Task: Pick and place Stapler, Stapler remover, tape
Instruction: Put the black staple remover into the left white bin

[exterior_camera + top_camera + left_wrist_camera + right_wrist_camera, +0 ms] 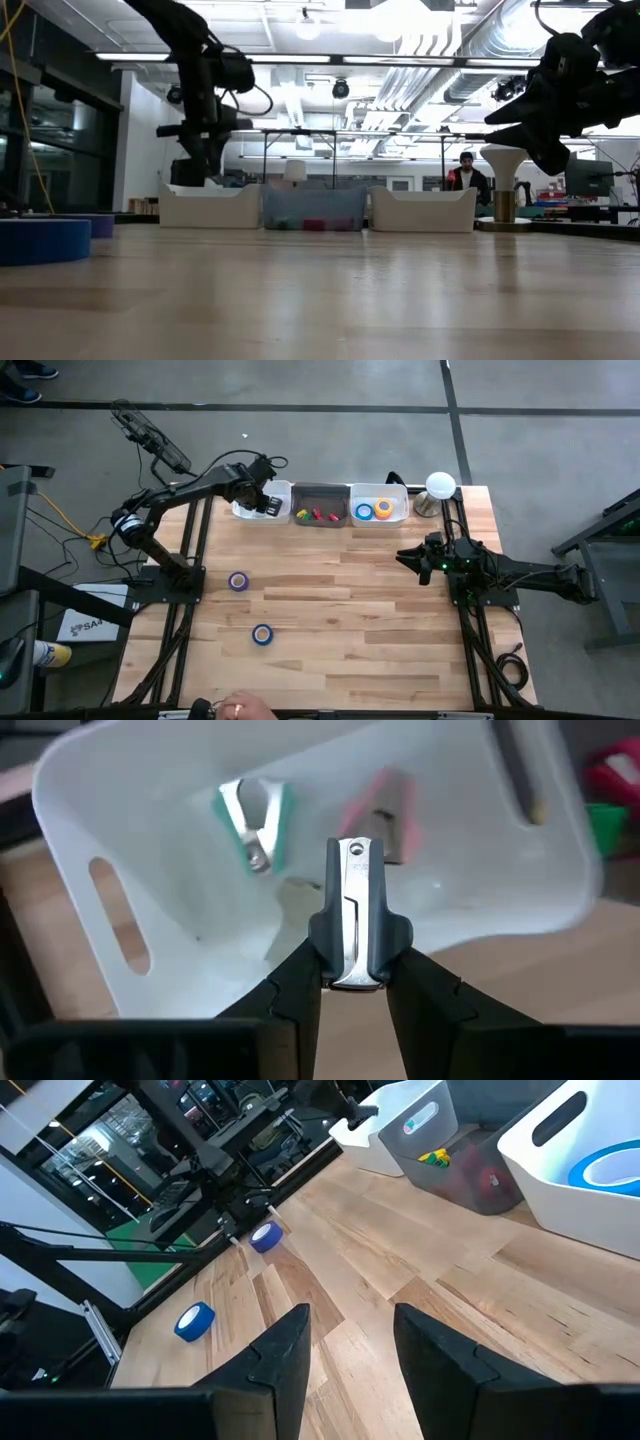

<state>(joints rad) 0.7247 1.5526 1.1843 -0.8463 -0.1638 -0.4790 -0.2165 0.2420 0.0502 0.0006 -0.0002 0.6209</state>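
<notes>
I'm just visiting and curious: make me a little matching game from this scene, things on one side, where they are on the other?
Things:
1. staple remover
2. purple tape roll
3. right claw
4. yellow tape roll

Places:
A. on the bare table
B. in the left claw, above the left white bin
C. in the right white bin
D. hanging empty above the wood

Pairs: 1-B, 2-A, 3-D, 4-C

A dark staple remover [352, 915] is hanging over the white bin [120, 840]; two tape rolls [238, 581] are lying flat on the worktop [350, 620].
</notes>
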